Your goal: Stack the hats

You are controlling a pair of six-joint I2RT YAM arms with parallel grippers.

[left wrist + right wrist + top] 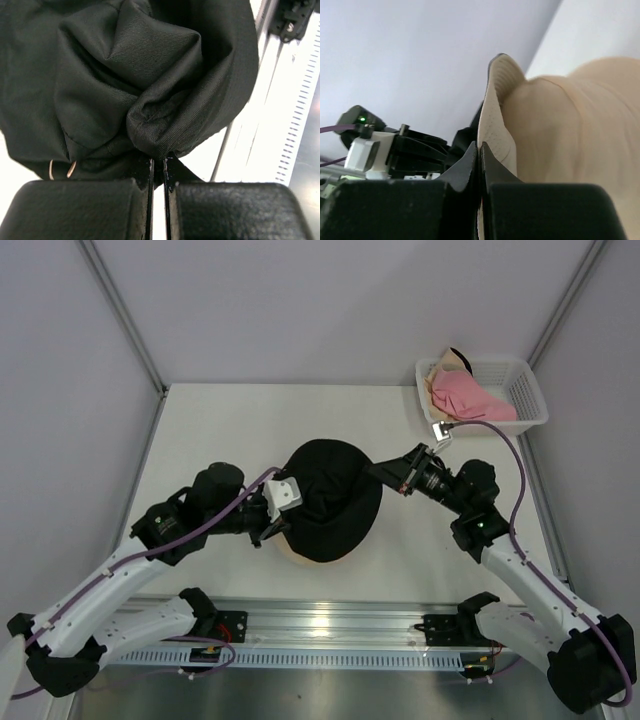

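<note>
A hat, black inside and pale peach outside, is held up over the table's centre; only the peach side's near rim shows from above. My left gripper is shut on a bunched fold of the hat at its left side, jaws pinched on the cloth. My right gripper is shut on the hat's right brim. In the right wrist view the brim's pale perforated underside rises from the closed jaws, with the same hat's peach crown just beyond it.
A white lattice basket stands at the back right corner, holding a pink hat and a cream one. The metal rail runs along the near edge. Grey walls close in the table.
</note>
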